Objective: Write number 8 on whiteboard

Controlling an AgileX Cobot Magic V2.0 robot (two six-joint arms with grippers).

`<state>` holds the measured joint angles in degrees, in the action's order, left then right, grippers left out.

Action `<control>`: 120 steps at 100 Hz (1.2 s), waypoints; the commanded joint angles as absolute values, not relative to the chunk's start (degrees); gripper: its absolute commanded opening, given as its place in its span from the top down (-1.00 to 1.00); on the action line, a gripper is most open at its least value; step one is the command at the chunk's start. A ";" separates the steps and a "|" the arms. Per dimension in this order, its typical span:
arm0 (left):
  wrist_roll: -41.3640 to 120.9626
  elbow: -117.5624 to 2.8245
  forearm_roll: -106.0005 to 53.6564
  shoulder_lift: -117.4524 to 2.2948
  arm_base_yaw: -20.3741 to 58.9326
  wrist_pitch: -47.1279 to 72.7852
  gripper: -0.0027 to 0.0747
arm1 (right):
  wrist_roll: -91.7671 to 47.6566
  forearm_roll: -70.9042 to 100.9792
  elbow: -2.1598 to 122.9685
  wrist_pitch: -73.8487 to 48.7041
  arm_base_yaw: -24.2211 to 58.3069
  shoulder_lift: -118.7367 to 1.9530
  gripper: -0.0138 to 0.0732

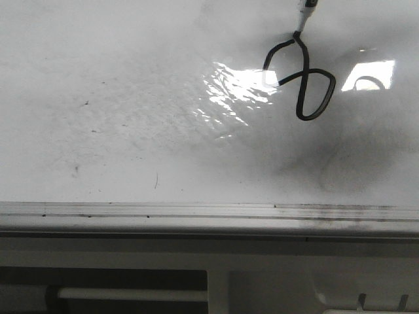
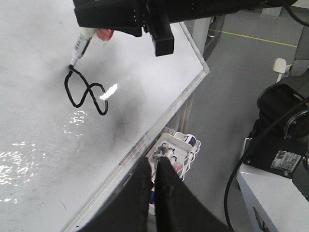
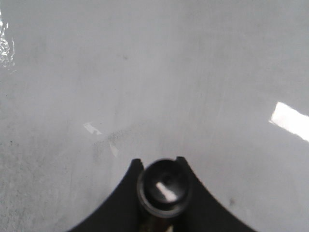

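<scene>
Looks like the 8 (image 1: 300, 77) is basically closed, right gripper (image 3: 164, 186) clamped on the marker (image 1: 304, 14), left gripper (image 2: 155, 181) pinched together, so next just lift off the board (image 1: 118, 118).

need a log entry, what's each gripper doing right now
Left gripper: fingers closed, holding nothing.
Right gripper: closed on the marker, its tip at the number 8.
</scene>
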<state>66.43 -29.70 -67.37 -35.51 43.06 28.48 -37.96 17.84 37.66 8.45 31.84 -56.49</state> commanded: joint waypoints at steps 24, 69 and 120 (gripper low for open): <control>65.97 -31.17 -69.25 -35.52 43.10 29.45 0.98 | -39.04 19.51 39.65 -5.67 31.30 -48.80 0.79; 84.93 -31.17 -82.70 -49.55 43.23 34.33 -0.06 | -48.76 39.42 39.65 -26.24 37.95 -45.21 0.85; 113.61 -31.61 -98.88 -66.89 43.23 49.35 -0.04 | -50.48 41.07 39.65 -16.54 53.89 -51.29 0.85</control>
